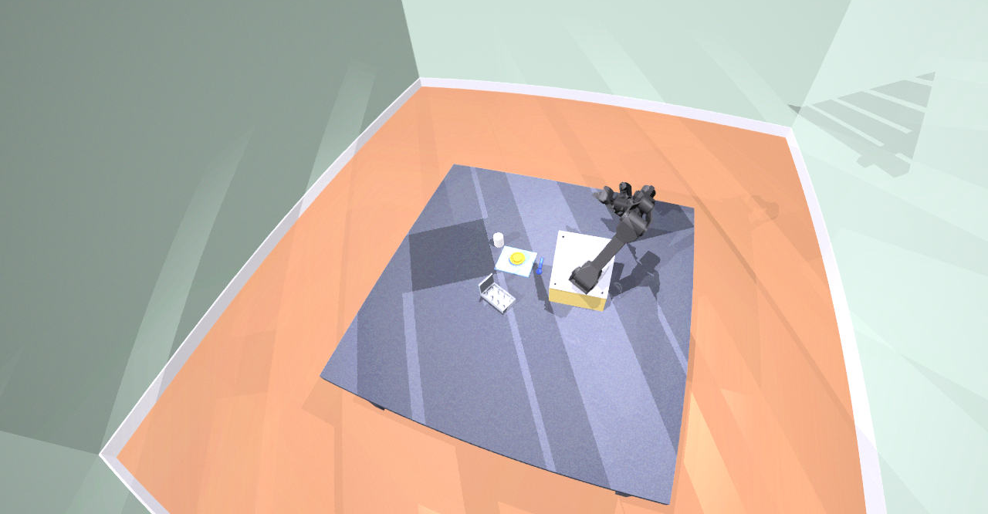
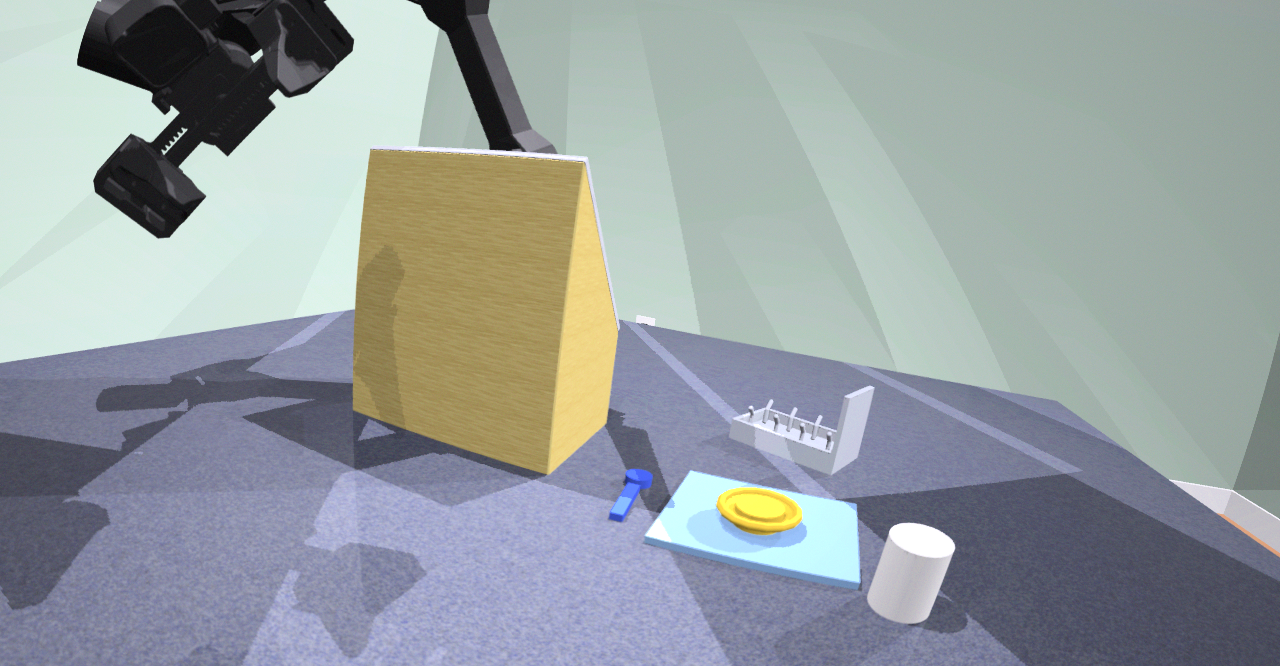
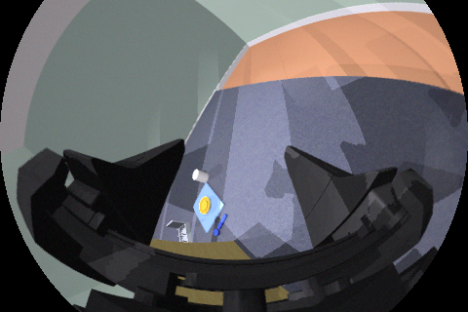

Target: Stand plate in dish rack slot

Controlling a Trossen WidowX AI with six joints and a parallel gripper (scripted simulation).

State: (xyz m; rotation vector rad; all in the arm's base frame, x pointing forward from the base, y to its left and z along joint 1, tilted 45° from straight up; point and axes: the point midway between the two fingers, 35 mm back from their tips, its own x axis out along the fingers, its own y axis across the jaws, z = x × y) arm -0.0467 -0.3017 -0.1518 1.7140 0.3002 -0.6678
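Yellow and lying flat on its mat (image 2: 810, 547), the plate (image 2: 759, 510) looks stiff, light and slick, so we'd pinch its raised rim with our wide, empty hand (image 2: 183, 125).

so i count one plate (image 2: 759, 510), one mat (image 2: 819, 554), one rack (image 2: 799, 431), one cylinder (image 2: 910, 571), one blue scoop (image 2: 629, 492), one box (image 2: 465, 304).

No text, label, brand, number or sign can be read in any of the three views — not on any object, nor on the surfaces around them.
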